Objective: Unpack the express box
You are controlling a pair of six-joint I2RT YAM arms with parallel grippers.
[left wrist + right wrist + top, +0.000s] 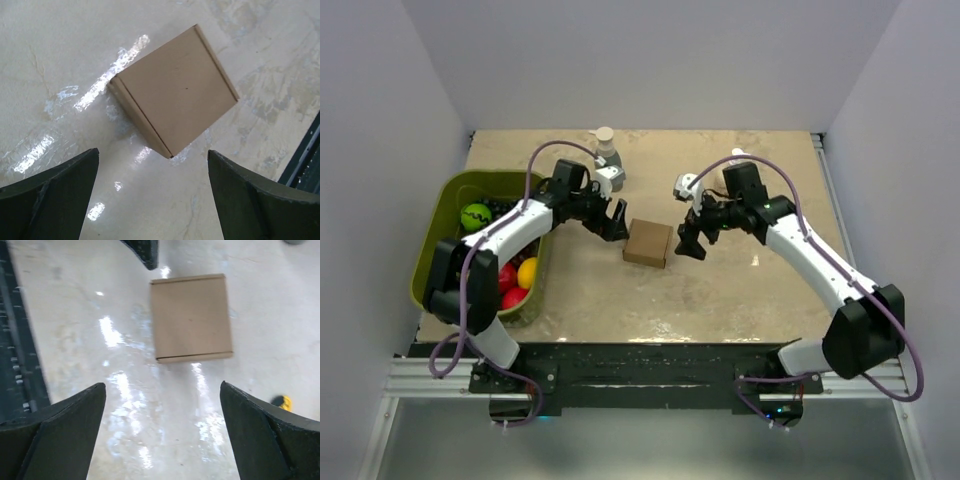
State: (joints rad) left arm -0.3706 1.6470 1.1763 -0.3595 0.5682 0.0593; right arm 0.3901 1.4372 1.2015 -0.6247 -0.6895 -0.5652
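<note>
Left pincer [614,223] apart | right pincer [689,244] apart | express box [648,243] between, seemingly closed

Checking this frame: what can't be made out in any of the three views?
- Contents of the express box: closed in all three views, its own cardboard hides them.
- Part of what lies in the green bin: top view, the left arm covers it.
- A small yellow object: right wrist view, blurred and too small to identify.

No words, numbers or signs can be read in any view. Only plain brown card is seen on the express box [175,95].
</note>
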